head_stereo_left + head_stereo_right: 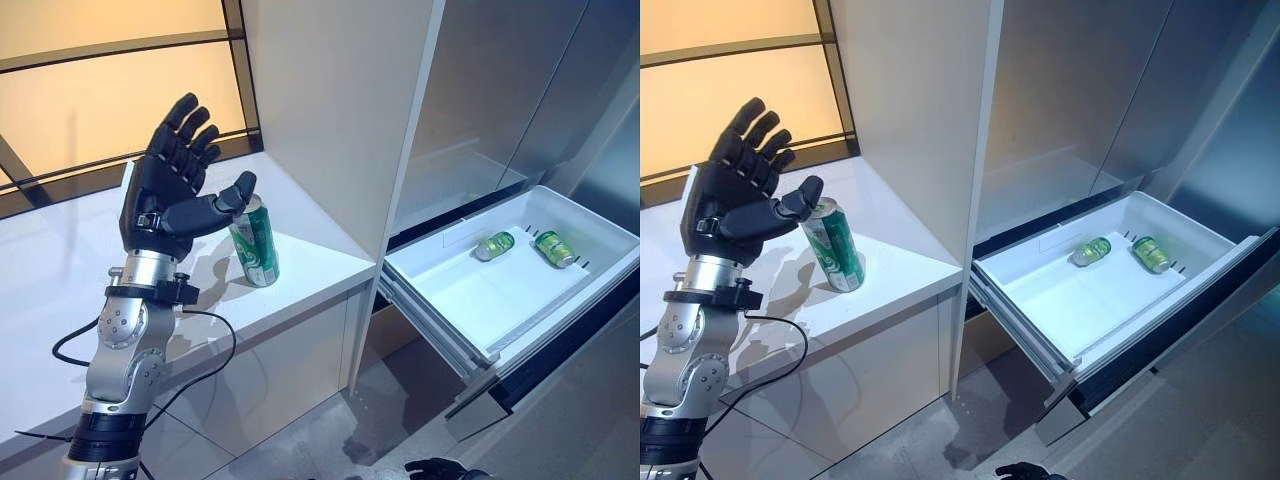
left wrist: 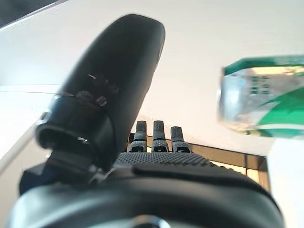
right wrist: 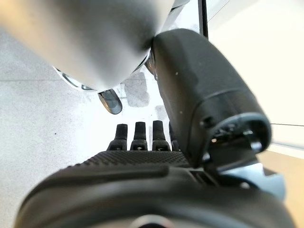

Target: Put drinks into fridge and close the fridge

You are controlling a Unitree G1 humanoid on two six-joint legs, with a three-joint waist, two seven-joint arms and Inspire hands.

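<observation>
Likely light, rigid and slippery, the green aluminium can (image 1: 254, 243) on the white table (image 1: 300, 270) suits a mid-body wrap; left hand (image 1: 165, 190) fingers (image 1: 185, 135) are released.

Green-and-white striped metal can (image 1: 254, 243) on white worktop (image 1: 300, 270); two green metal cans (image 1: 494, 245) (image 1: 554, 248) in white drawer (image 1: 470, 300); black left hand (image 1: 165, 195).

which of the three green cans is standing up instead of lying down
The green can on the white counter, beside the left hand, stands upright. The two green cans in the open white fridge drawer lie on their sides.
</observation>
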